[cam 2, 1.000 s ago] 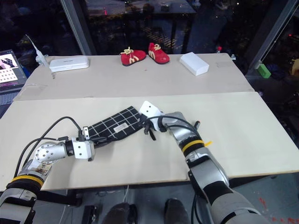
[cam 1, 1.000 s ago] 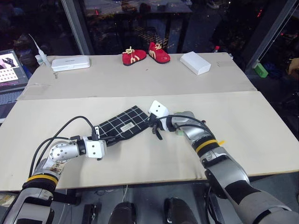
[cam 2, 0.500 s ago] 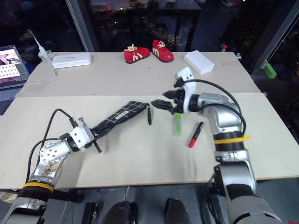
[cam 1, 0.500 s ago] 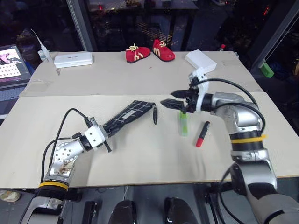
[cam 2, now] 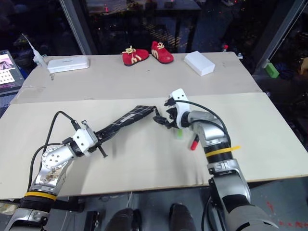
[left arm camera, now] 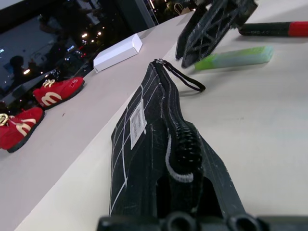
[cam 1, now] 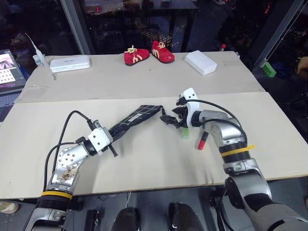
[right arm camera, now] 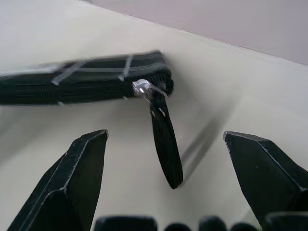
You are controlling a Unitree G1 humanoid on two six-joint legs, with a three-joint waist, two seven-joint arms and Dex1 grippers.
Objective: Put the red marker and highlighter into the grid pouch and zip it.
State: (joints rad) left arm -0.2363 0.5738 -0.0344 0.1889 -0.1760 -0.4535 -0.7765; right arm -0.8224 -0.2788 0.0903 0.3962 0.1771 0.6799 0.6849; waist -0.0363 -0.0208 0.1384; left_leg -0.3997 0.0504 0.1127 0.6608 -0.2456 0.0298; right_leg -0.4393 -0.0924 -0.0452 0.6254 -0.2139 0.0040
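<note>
grid pouch [cam 1: 136, 118] pinched in left fingers [cam 1: 109, 143], right fingers [right arm camera: 86, 159] spread facing it

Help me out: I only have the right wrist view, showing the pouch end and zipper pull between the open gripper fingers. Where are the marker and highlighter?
Observer: Both lie on the table, outside the pouch. The highlighter is close beside the right gripper, with the marker next to it.
Operator: What's holding the pouch?
Observer: The left gripper is shut on its other end, zipper edge up.
Operator: Any clutter nearby?
Observer: No. The red shoes and white boxes sit at the far edge.
</note>
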